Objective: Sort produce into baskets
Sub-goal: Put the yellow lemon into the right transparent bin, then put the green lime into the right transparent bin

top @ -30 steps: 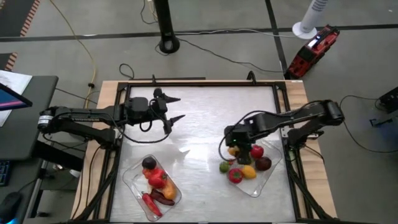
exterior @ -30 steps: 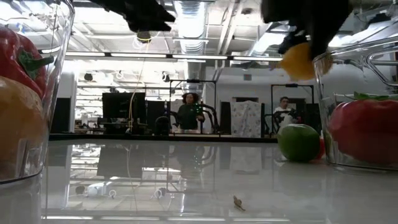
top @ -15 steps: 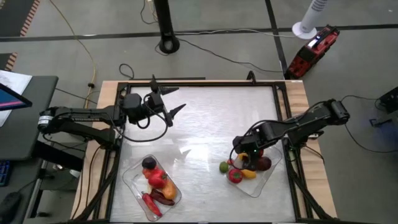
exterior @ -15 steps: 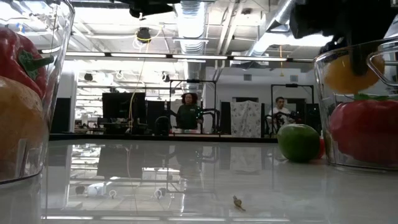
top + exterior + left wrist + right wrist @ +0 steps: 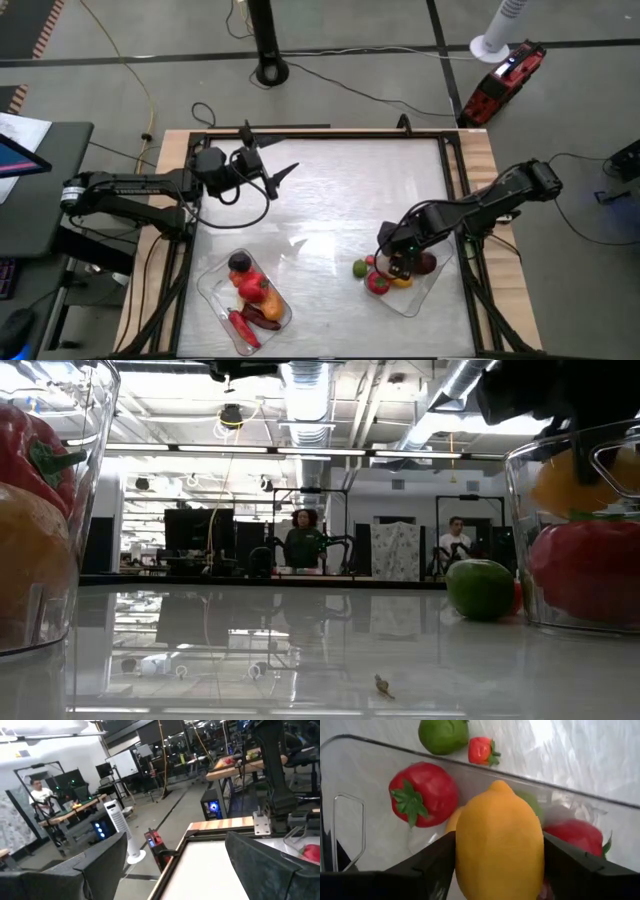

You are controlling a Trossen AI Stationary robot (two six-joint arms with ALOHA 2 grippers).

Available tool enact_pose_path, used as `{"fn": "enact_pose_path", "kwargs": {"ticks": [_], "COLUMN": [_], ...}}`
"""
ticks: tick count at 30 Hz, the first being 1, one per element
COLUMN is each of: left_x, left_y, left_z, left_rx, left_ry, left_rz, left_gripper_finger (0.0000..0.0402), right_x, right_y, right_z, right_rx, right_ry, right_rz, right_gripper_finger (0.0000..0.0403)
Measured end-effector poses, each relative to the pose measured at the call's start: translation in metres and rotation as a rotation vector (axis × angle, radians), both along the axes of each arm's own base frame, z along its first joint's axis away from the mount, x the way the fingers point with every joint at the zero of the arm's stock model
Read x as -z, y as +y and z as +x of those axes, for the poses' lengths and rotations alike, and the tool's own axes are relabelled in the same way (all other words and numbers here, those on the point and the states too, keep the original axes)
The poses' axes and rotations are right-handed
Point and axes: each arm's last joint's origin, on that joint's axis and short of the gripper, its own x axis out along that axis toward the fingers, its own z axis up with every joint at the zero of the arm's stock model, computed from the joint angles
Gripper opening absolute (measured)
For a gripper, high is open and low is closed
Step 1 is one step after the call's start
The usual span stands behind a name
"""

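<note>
My right gripper (image 5: 400,262) is shut on a yellow lemon (image 5: 500,845), low inside the clear right basket (image 5: 428,290). A red tomato (image 5: 422,792) and other red and orange pieces lie in that basket. A green lime (image 5: 359,268) and a small red strawberry (image 5: 481,751) rest on the table just outside its left wall. The clear left basket (image 5: 212,290) holds red, orange and dark purple pieces. My left gripper (image 5: 272,166) is open and empty, raised over the table's far left. My right gripper pinches the lemon's two long sides (image 5: 465,855) between its two fingers (image 5: 432,867), across its middle. The fingers come from above, slanting down. The lemon hangs inside the basket over the other fruit (image 5: 565,475). Whether it rests on that fruit, I cannot tell.
A black frame runs round the shiny white table top (image 5: 330,200), with bare surface between the two baskets. People stand in the room beyond the table's far edge (image 5: 305,540).
My right gripper has gone toward the table's near edge and down with the lemon, from above the basket's far-left corner to inside the basket. My left gripper has risen a little and moved toward the far edge, still open.
</note>
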Motion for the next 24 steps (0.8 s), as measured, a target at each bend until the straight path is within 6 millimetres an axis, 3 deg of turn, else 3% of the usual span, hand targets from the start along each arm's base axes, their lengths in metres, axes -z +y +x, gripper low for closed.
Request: {"fn": "enact_pose_path", "kwargs": {"ticks": [8, 18, 24], "left_x": [-0.002, -0.001, 0.002], "left_y": [0.000, 0.000, 0.000], "left_z": [0.000, 0.000, 0.000], "left_rx": [0.000, 0.002, 0.004], "left_ry": [-0.007, 0.006, 0.018], "left_rz": [0.018, 0.010, -0.026], "left_gripper_finger": [0.0325, 0.0325, 0.0325], "right_x": [0.000, -0.024, -0.018], "right_y": [0.002, -0.031, -0.047], "right_z": [-0.001, 0.022, 0.044], "right_rx": [0.045, 0.099, 0.082], "right_ry": [0.013, -0.054, -0.074], "right_rz": [0.013, 0.104, 0.051], "right_gripper_finger": [0.0392, 0.0355, 0.0351]}}
